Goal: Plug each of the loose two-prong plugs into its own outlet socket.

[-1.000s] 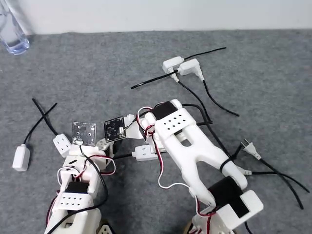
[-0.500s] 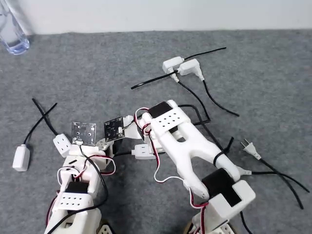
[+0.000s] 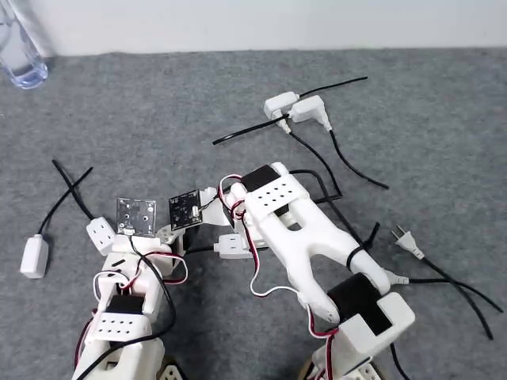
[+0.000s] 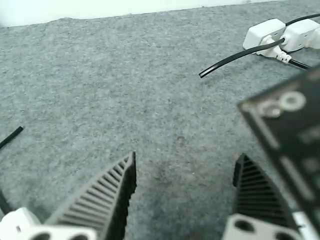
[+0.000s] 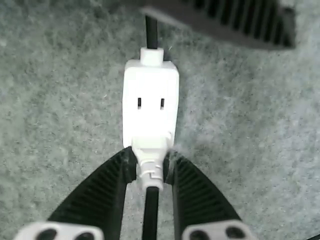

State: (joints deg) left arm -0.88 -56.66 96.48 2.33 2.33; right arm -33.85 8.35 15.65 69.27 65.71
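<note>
Grey carpet [image 4: 125,90] is lying open ahead of left gripper [image 4: 185,175], jaws spread wide. Right gripper [image 5: 149,172] is pinching white plug [image 5: 150,167] butting against outlet socket [image 5: 150,107] end.

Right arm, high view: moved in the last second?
Yes. The right arm shifted left, away from the loose two-prong plug lying still on the carpet, and the white socket at its tip went slightly left too.

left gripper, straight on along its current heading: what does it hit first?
Mostly bare carpet ahead of the open left gripper. First thing near that line looks like the black cable's loose end, slightly off-centre; depth unclear, so it might slip past.
</note>
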